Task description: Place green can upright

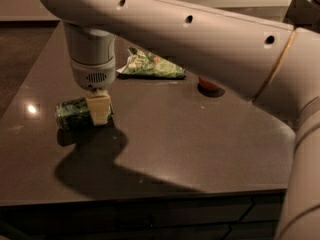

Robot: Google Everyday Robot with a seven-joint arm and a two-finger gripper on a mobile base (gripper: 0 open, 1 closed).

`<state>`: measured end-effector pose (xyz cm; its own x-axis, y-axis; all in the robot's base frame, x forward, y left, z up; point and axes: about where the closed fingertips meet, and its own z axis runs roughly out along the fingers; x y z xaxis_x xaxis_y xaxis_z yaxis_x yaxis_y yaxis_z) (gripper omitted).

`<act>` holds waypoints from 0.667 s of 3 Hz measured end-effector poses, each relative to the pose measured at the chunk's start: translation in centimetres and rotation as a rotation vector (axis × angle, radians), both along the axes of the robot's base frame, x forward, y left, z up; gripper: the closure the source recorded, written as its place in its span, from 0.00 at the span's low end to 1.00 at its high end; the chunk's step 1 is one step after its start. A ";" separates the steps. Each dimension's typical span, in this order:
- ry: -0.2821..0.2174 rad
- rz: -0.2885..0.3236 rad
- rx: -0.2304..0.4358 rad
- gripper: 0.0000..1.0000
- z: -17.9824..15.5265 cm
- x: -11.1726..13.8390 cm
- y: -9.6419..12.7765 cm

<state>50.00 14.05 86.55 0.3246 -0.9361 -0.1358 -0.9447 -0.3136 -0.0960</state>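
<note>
The green can [72,113] lies on its side at the left of the dark table [200,144]. One silver end faces left. My gripper [99,115] hangs straight down from the wrist [92,59] and is shut on the can's right end. One pale finger [99,109] shows in front of the can; the other is hidden behind it. The can seems to sit just off the tabletop, with a dark shadow under it.
A flat crinkled green snack bag [152,66] lies at the back middle of the table. A small reddish thing [210,86] shows partly under my arm. My arm [210,39] spans the upper right. The table's front edge [150,196] is near.
</note>
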 end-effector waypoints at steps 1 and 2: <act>-0.102 0.015 0.045 1.00 2.8 2.3 -1.5; -0.258 0.111 0.088 1.00 5.6 5.5 -3.1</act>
